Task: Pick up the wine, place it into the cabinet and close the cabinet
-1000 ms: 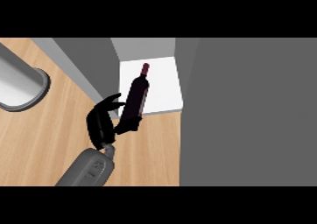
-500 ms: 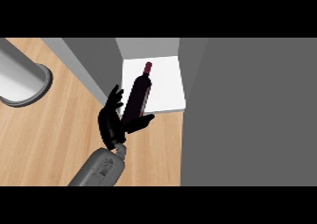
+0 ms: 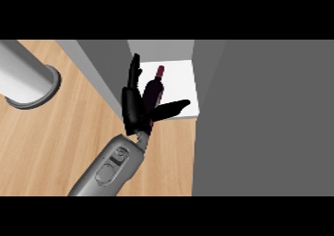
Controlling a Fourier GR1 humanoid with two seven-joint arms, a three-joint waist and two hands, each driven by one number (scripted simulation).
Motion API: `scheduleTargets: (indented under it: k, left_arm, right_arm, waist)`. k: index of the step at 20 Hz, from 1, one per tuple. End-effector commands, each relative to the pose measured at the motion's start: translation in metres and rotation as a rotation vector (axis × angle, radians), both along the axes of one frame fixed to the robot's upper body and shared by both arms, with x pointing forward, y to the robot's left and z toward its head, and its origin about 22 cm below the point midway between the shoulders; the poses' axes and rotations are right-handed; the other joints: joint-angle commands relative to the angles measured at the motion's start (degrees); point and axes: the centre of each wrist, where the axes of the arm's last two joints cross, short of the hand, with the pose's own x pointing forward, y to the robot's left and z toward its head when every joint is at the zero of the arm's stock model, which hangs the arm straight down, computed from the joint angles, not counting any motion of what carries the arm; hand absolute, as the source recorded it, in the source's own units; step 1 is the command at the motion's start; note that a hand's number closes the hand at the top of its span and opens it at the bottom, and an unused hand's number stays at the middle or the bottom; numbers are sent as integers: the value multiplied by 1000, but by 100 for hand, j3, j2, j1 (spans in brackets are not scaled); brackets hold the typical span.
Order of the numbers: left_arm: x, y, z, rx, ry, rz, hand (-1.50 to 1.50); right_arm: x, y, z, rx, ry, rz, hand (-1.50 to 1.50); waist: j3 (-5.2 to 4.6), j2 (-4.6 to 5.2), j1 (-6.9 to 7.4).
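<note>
While its fingers stand straight, thumb splayed (released), the robot hand brackets the wine inside the cabinet.

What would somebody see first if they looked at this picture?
The dark wine bottle with its red top, mid-view at the cabinet's white shelf. The robot's black left hand is open right beside it, fingers straight along its left side, thumb sticking out to the right. A big grey cylinder stands on the wooden counter, upper left.
</note>
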Motion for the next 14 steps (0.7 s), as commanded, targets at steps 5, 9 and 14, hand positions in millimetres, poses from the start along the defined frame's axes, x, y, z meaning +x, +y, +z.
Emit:
scheduleTargets:
  k: [5,9,14]
  left_arm:
    - [10,-1,12,-85,-92,-224,-150]
    - [-18,6,-4,-173,-120,-281,-150]
    - [-42,13,-2,-206,-131,-301,-150]
  right_arm:
    - [-29,-8,36,-31,-29,-48,-150]
    - [-26,-3,40,-11,-46,-64,-150]
    - [-22,4,29,-12,-23,-103,-150]
  waist:
    - [22,-47,207]
    - [22,-62,319]
    - [29,-81,367]
